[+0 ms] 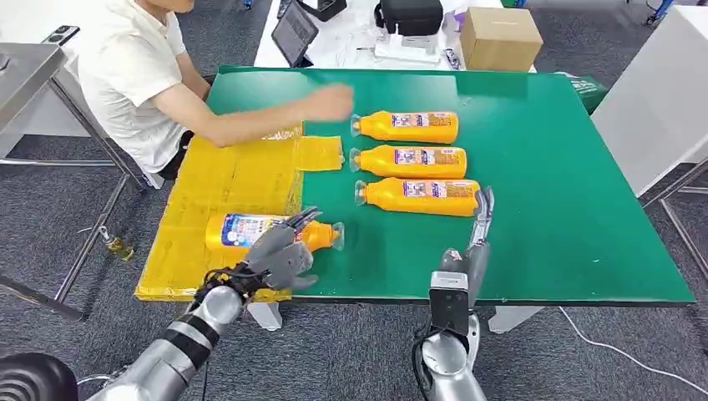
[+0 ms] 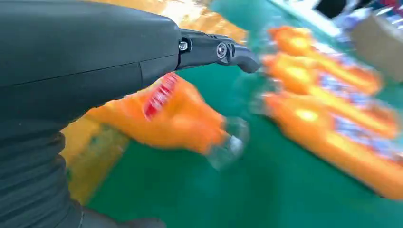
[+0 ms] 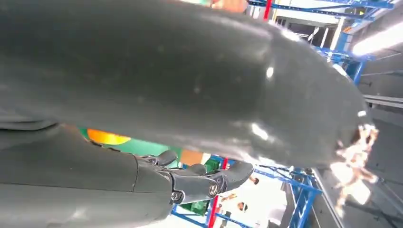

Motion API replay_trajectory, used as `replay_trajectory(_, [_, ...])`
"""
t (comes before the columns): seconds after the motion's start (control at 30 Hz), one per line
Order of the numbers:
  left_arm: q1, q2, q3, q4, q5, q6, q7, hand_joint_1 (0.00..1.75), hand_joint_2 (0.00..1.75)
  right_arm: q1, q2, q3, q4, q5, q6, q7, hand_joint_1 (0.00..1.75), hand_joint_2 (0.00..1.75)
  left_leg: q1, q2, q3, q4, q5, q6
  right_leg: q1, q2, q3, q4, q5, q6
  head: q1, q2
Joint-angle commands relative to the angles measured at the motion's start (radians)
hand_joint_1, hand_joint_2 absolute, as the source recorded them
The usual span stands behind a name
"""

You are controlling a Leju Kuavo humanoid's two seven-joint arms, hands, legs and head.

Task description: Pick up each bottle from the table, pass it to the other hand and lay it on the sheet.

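An orange bottle (image 1: 242,229) with a blue and white label lies on its side at the near edge of the yellow sheet (image 1: 225,180), its clear cap end over the green table (image 1: 568,209). My left hand (image 1: 281,251) hovers over its neck with fingers spread, not gripping it. The left wrist view shows a finger (image 2: 214,50) stretched out above that bottle (image 2: 176,118). Three more orange bottles (image 1: 409,126) (image 1: 413,160) (image 1: 426,195) lie in a row mid-table. My right hand (image 1: 479,227) stands edge-on with straight fingers, empty, at the base end of the nearest one.
A person in a white shirt (image 1: 134,75) sits at the far left, their hand (image 1: 330,102) reaching over the table near the farthest bottle's cap. Behind the table are a cardboard box (image 1: 499,38), a tablet (image 1: 294,33) and a black bag (image 1: 409,15).
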Motion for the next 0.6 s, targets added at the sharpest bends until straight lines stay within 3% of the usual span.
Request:
replay_trajectory(0.03, [0.239, 0.017, -0.005, -0.448, 0.283, 0.076, -0.139, 0.0, 1.75, 0.021, -0.029, -0.036, 0.008, 0.064, 0.001, -0.002, 0.0, 0.0, -0.001, 0.003, 0.005, -0.001, -0.002, 0.002, 0.0, 0.001, 0.004, -0.001, -0.001, -0.002, 0.0, 0.0])
replay_trajectory(0.07, [0.263, 0.005, -0.003, -0.495, 0.349, 0.104, -0.133, 0.0, 1.75, 0.016, -0.046, -0.037, 0.042, 0.142, 0.001, -0.002, 0.0, 0.0, 0.0, 0.002, 0.003, -0.001, -0.002, 0.002, 0.0, 0.001, 0.002, -0.001, -0.001, -0.002, 0.0, 0.0])
replay_trajectory(0.17, [0.263, 0.005, -0.003, -0.495, 0.349, 0.104, -0.133, 0.0, 1.75, 0.016, -0.046, -0.037, 0.042, 0.142, 0.001, -0.002, 0.0, 0.0, 0.0, 0.002, 0.005, -0.001, -0.003, 0.003, 0.001, 0.0, 0.005, -0.002, -0.002, -0.002, 0.0, 0.0])
replay_trajectory(0.2, [0.271, -0.011, 0.01, -0.51, 0.352, 0.172, -0.161, 0.0, 1.75, 0.009, -0.067, -0.041, 0.064, 0.147, 0.001, -0.002, 0.0, 1.75, 0.0, 0.001, 0.003, 0.0, -0.002, 0.002, 0.0, 0.0, 0.003, -0.001, -0.001, -0.002, 0.0, 0.0])
replay_trajectory(0.23, [0.277, -0.023, 0.017, -0.513, 0.364, 0.251, -0.179, 0.0, 1.75, 0.006, -0.069, -0.073, 0.083, 0.176, 0.001, -0.002, 0.0, 1.75, 0.0, 0.002, 0.006, -0.001, -0.003, 0.003, 0.001, -0.001, 0.005, -0.002, -0.002, -0.003, 0.0, 0.0])
replay_trajectory(0.33, [0.301, -0.038, 0.041, -0.526, 0.442, 0.309, -0.188, 0.0, 1.75, -0.019, -0.099, -0.135, 0.217, 0.291, 0.001, -0.002, 0.0, 1.75, 0.0, -0.001, 0.005, -0.001, -0.002, 0.003, 0.001, -0.003, 0.005, -0.003, -0.001, -0.002, -0.001, 0.0])
replay_trajectory(0.37, [0.325, -0.048, 0.064, -0.545, 0.509, 0.307, -0.199, 0.0, 1.75, -0.059, -0.126, -0.197, 0.371, 0.428, 0.001, -0.002, 0.0, 1.75, 0.0, 0.0, 0.004, -0.002, -0.001, 0.002, 0.001, -0.001, 0.005, -0.003, -0.001, -0.002, 0.0, 0.0])
replay_trajectory(0.43, [0.347, -0.062, 0.088, -0.566, 0.564, 0.327, -0.209, 0.0, 1.75, -0.084, -0.149, -0.307, 0.44, 0.529, 0.001, -0.002, 0.0, 1.75, 0.0, 0.0, 0.007, -0.004, -0.001, 0.003, 0.001, -0.001, 0.009, -0.007, 0.0, -0.001, 0.0, 0.0])
replay_trajectory(0.5, [0.357, -0.072, 0.107, -0.584, 0.636, 0.347, -0.204, 0.0, 1.75, -0.106, -0.165, -0.441, 0.468, 0.71, 0.001, -0.002, 0.0, 1.75, 0.0, -0.001, 0.006, -0.002, -0.001, 0.003, 0.001, -0.002, 0.008, -0.005, 0.0, -0.002, -0.001, 0.0])
replay_trajectory(0.6, [0.358, -0.065, 0.104, -0.594, 0.667, 0.351, -0.2, 0.0, 1.75, -0.111, -0.188, -0.5, 0.451, 0.855, 0.001, 0.017, 0.0, 1.75, -0.001, -0.004, 0.003, -0.001, -0.001, 0.003, 0.0, -0.005, 0.005, -0.003, -0.001, -0.001, 0.0, 0.0])
